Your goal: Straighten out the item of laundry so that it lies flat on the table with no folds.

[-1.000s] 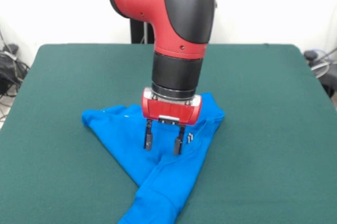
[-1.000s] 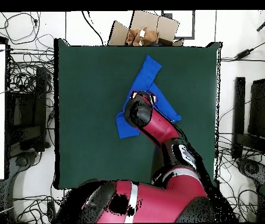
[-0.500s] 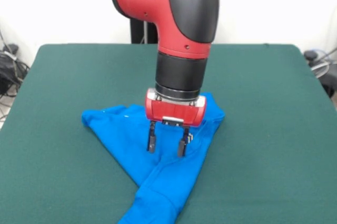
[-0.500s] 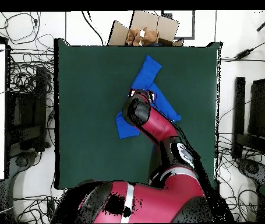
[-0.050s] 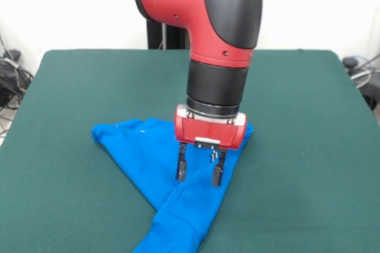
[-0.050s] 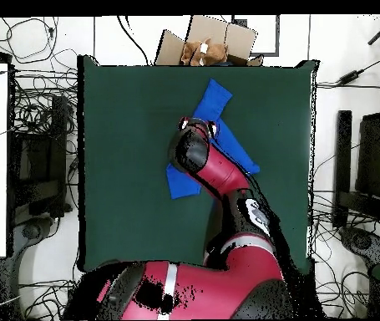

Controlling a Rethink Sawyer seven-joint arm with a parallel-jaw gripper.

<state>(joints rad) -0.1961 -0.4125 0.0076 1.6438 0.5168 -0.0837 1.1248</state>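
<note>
On the dark green counter, slightly toward the near edge in the front view: bright blue T-shirt, bunched and folded into a rough V. One limb of the V stretched out to the picture's left, ending in a rounded corner; the other running up to the right beneath the arm; the two meeting low down and trailing off as a narrower strip past the bottom edge of the picture. Creases and overlapped layers visible where the limbs join, so not lying flat. A few small white marks of print showing on the fabric just beside the right finger.

Directly above the fold: pincer, pointing down at a slant from its red block, its two dark fingers spread apart with blue cloth visible between them, nothing held. Tips low over the fabric; contact cannot be told.

From overhead: same shirt seen as a blue strip reaching toward the counter's far edge, with further blue patches to either side of the red and black arm, which covers its middle. Cardboard box just beyond the counter's far edge; cables on the floor all round.
</note>
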